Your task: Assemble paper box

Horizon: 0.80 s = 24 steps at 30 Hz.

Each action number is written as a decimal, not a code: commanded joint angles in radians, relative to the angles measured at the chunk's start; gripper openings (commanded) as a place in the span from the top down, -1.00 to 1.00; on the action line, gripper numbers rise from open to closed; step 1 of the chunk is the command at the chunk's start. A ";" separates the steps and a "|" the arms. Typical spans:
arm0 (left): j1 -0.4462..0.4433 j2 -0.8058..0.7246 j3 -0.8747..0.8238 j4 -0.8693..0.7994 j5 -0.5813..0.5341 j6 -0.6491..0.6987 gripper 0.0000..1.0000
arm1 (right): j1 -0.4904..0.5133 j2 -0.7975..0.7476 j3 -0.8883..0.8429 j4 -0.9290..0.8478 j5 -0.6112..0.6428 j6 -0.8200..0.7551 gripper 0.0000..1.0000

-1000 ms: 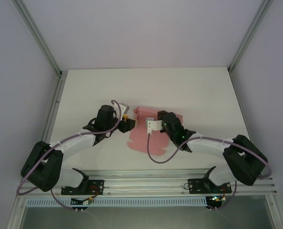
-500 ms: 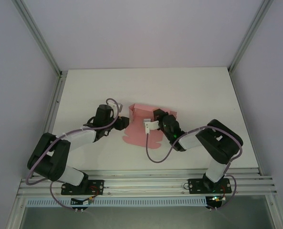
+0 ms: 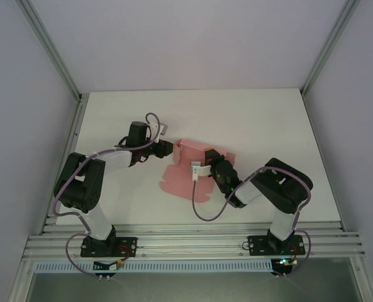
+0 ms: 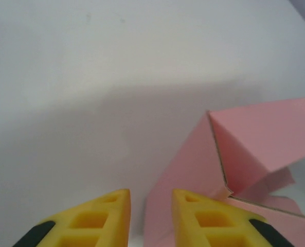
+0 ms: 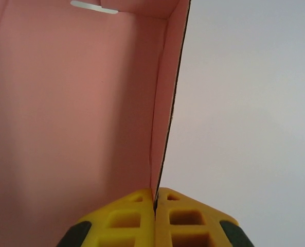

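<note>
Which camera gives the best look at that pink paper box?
The top external view: it shows the paper box nearly whole, partly folded, with walls raised at the far side and near flaps lying flat. The left wrist view catches one raised corner; the right wrist view, a pink inner wall whose edge the right gripper pinches.

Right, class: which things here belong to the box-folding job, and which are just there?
Job:
- box
- right gripper, shut on the edge of a box wall
- left gripper, jaws apart at the box's corner

Just there:
- table
- frame rail
- cables
</note>
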State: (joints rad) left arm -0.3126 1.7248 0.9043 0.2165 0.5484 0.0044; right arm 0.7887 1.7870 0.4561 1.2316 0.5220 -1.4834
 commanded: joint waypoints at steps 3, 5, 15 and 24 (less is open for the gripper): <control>-0.011 -0.026 -0.069 0.111 0.158 0.013 0.52 | 0.010 -0.048 -0.006 -0.246 -0.043 0.082 1.00; -0.017 -0.006 -0.057 0.112 0.185 -0.002 0.52 | 0.011 -0.054 0.001 -0.270 -0.039 0.075 1.00; -0.076 -0.085 -0.128 0.011 0.044 0.013 0.37 | 0.011 -0.020 0.008 -0.264 0.006 0.063 1.00; -0.077 -0.062 -0.115 0.069 0.087 -0.023 0.36 | 0.011 -0.015 0.013 -0.259 0.006 0.055 1.00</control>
State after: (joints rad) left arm -0.3885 1.6222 0.7376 0.2703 0.5953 -0.0055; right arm 0.7929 1.7294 0.4751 1.0752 0.5346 -1.4242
